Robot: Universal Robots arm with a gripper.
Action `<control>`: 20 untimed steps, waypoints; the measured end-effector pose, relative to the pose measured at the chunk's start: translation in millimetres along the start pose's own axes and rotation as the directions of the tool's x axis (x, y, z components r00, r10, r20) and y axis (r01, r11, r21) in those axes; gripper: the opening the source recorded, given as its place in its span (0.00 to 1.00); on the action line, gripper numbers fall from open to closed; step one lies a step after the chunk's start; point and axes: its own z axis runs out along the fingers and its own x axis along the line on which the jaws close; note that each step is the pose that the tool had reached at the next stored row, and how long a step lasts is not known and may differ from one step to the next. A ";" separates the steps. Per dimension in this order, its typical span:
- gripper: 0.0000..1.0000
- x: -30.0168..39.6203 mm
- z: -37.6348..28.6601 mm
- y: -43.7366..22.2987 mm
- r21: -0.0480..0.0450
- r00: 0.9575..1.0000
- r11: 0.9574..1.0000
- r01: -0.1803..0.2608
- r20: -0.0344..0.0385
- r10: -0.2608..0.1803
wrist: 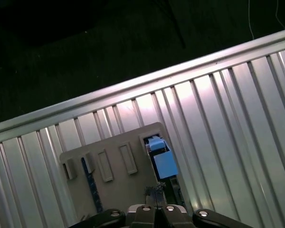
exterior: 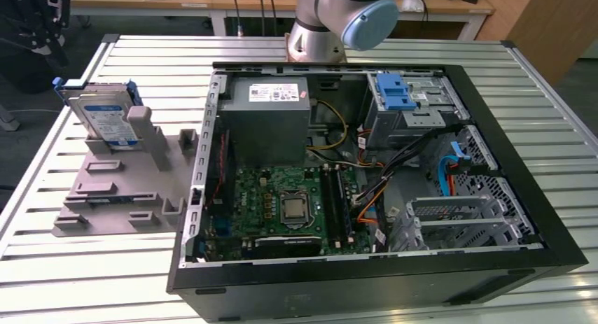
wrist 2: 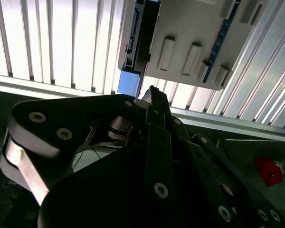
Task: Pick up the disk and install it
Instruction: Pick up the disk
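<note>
On the slatted surface [exterior: 94,268], at the exterior view's left of the open case [exterior: 374,296], the disk [exterior: 105,117] stands upright in its grey holder [exterior: 112,191], untouched. Gripper [wrist: 155,192] hangs well apart from it, closed and empty. Pick-up and installation both outstanding.

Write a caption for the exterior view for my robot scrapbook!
The disk stands in a grey holder on the table, beside an open computer case, with the robot arm behind.

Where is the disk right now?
The disk stands on edge in the grey holder on the table, at the exterior view's left, outside the open computer case.
</note>
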 end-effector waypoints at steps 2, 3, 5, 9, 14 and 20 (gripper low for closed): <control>0.11 0.0 0.0 0.0 0.003 1.000 1.000 0.017 0.000 -0.017; 0.11 -0.2 0.2 0.1 0.007 1.000 1.000 0.023 0.001 -0.023; 0.11 -0.3 0.9 0.1 0.013 0.999 0.999 0.035 0.004 -0.035; 0.11 -0.3 1.6 0.0 0.014 0.995 0.995 0.096 0.004 -0.096; 0.11 1.0 3.3 4.3 0.015 0.992 0.992 0.124 0.003 -0.124; 0.11 1.0 3.7 4.6 0.015 0.992 0.992 0.125 0.003 -0.125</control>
